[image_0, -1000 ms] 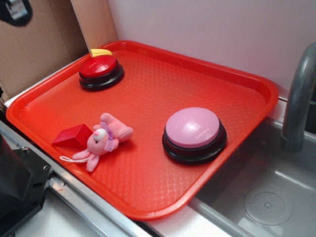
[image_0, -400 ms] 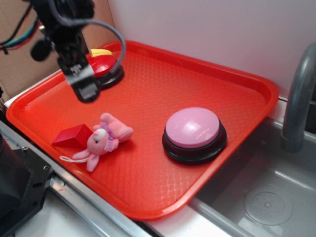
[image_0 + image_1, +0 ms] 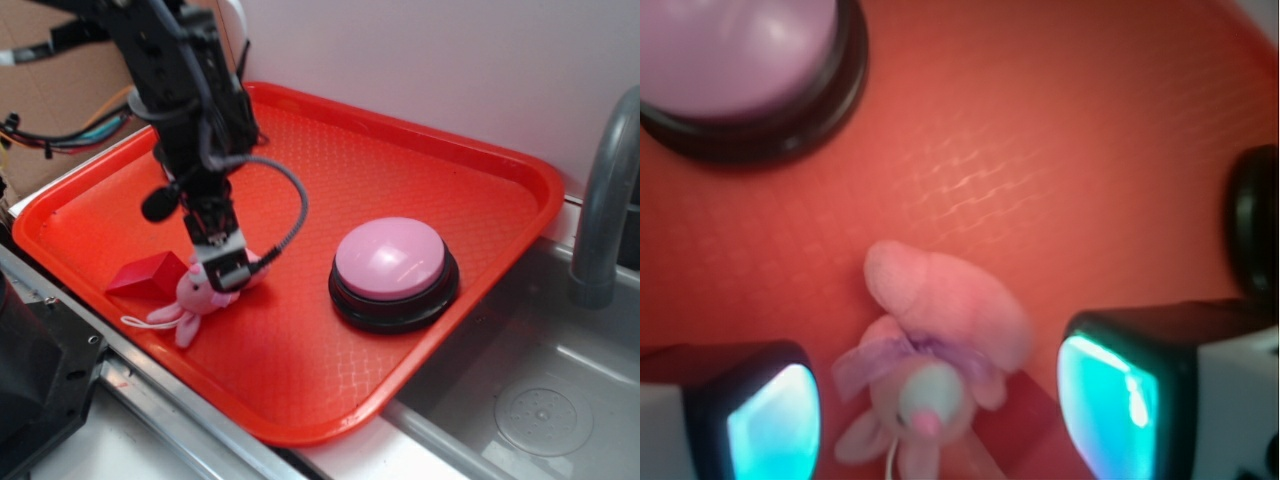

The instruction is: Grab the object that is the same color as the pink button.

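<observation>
The object, a small pink plush bunny (image 3: pixel 196 296), lies on the red tray (image 3: pixel 400 150) near its front left edge. My gripper (image 3: pixel 226 266) hangs straight over it, partly covering it in the exterior view. In the wrist view the gripper (image 3: pixel 940 410) is open. The bunny (image 3: pixel 935 350) lies between the two fingers, touching neither, with its pale face toward the camera. The pink button (image 3: pixel 390 258) stands to the right of the bunny; in the wrist view the pink button (image 3: pixel 730 50) fills the upper left corner.
A red wedge block (image 3: pixel 145 275) lies against the bunny's left side. A black base (image 3: pixel 1252 220) shows at the wrist view's right edge. Beyond the tray's right rim are a grey sink (image 3: pixel 540 400) and faucet (image 3: pixel 605 200). Cardboard (image 3: pixel 60 80) stands at back left.
The arm came in from the back left corner, moved forward and down across the tray, and now hangs over the bunny. The bunny, wedge and pink button have not moved.
</observation>
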Available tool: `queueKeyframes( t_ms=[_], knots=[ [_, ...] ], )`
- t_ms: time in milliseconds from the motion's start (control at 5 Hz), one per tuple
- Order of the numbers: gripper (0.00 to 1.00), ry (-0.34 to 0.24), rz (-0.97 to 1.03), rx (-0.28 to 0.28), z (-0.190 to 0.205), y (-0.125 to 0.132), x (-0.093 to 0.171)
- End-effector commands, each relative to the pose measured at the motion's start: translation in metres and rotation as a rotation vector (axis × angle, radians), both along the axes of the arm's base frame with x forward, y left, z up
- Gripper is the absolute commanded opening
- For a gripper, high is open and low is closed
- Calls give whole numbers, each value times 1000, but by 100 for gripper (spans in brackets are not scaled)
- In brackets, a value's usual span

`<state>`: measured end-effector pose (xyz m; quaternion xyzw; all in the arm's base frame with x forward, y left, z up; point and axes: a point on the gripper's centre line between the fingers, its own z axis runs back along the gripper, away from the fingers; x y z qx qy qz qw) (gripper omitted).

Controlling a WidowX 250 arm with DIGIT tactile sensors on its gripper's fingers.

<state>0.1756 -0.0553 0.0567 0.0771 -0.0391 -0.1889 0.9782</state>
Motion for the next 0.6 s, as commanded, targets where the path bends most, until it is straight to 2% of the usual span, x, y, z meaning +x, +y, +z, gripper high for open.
queueKeyframes(
  t_ms=[0, 200, 400],
  knots=[
    [100, 19, 6, -4, -32, 11, 7],
    [100, 26, 17, -35, -36, 14, 3],
    [7, 7, 29, -57, -36, 16, 2]
  ],
)
